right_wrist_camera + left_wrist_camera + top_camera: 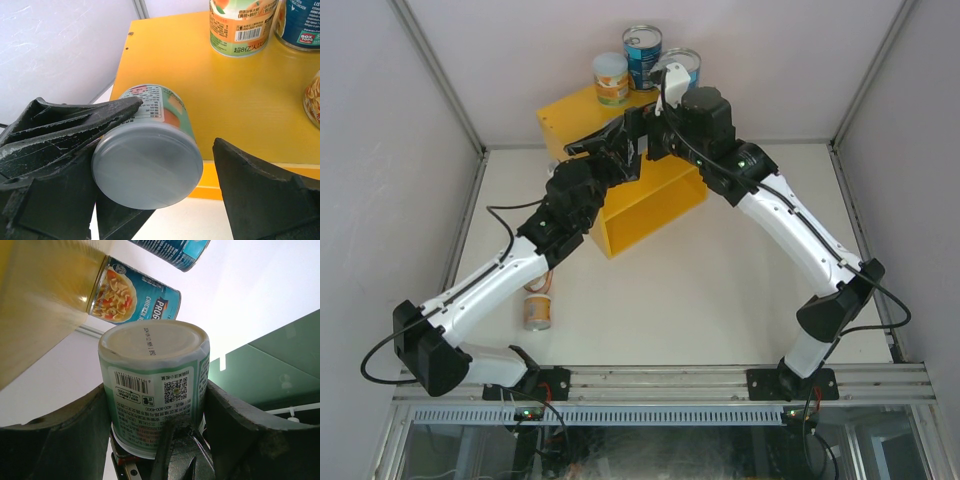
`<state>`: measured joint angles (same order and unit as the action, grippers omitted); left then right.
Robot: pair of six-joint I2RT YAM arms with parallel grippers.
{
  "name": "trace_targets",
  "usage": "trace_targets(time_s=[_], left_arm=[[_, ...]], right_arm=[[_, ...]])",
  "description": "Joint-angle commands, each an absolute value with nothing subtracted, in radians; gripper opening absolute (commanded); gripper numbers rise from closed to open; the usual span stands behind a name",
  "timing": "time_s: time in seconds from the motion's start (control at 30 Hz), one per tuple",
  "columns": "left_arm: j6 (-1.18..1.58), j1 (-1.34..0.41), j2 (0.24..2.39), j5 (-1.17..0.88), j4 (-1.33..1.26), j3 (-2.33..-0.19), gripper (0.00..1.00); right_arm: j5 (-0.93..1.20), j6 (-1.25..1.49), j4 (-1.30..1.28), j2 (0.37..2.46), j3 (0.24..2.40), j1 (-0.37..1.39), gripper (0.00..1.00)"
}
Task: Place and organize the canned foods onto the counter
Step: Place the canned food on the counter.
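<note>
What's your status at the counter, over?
Left gripper shut on small green-labelled can, tipped sideways at the counter's edge. Right gripper open astride it. Three cans stand farther back on top; nothing blocking.

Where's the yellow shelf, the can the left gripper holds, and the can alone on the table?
yellow shelf (660,205), top view, far side.
held can (152,387), left wrist view, barcode label.
lone can (538,310), top view, its side.

We find three upright cans along the far side of the yellow desk, its near top bare. At the front edge, the left claw holds a can between the spread right claw's fingers.
</note>
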<state>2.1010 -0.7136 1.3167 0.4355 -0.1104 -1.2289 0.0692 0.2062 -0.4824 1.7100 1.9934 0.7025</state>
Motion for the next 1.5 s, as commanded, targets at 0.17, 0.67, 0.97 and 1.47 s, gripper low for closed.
trace_targets(time_s=[0.17, 0.67, 0.97, 1.47], left_arm=[[2.285, -0.796, 1.267, 0.353, -0.325, -1.308, 0.00], [2.299, -0.798, 1.302, 0.321, -0.425, -1.268, 0.37], [2.261, -0.776, 1.291, 0.284, -0.439, -1.224, 0.61], [2.221, -0.749, 1.285, 0.260, -0.481, -1.184, 0.76]], right_arm=[[0.021, 0.250, -0.473, 1.745, 1.963, 0.709, 0.80], [-0.006, 0.250, -0.582, 1.784, 2.062, 0.705, 0.36], [-0.013, 0.226, -0.700, 1.829, 2.229, 0.694, 0.25], [-0.002, 0.236, -0.699, 1.857, 2.252, 0.676, 0.23]])
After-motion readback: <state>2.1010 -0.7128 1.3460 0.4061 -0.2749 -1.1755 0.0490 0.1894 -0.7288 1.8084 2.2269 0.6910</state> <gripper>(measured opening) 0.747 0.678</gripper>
